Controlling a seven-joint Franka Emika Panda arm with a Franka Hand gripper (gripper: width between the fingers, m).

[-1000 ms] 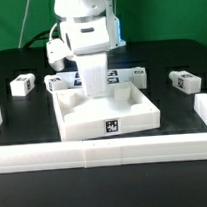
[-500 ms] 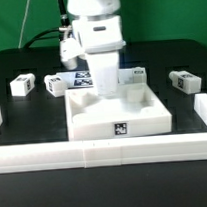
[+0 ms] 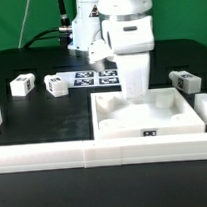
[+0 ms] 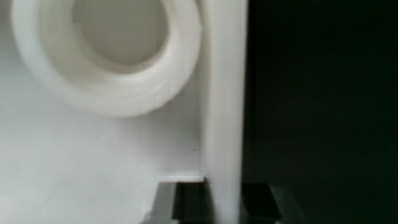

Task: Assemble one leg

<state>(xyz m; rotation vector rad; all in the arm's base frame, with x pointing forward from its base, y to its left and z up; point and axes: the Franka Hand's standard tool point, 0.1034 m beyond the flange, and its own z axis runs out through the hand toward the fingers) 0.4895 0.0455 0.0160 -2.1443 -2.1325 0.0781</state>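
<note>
The claw [image 3: 137,93] is clamped on the far wall of the tray [image 3: 118,130] — the contact is hidden in the exterior view and blurred in the wrist view. The nearest leg [image 3: 185,82] lies loose just beside the tray, at the exterior view's right. It is judged light, stiff and smooth — best taken across its flat sides.

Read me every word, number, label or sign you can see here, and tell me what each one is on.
No words, brands or numbers are readable in either view.
Only a triangular warning sign on the robot's base column, and square black-and-white marker tags, patterns not text, too small to decode: one on the tray part's front wall, two on each of the three legs, several on the marker board.
</note>
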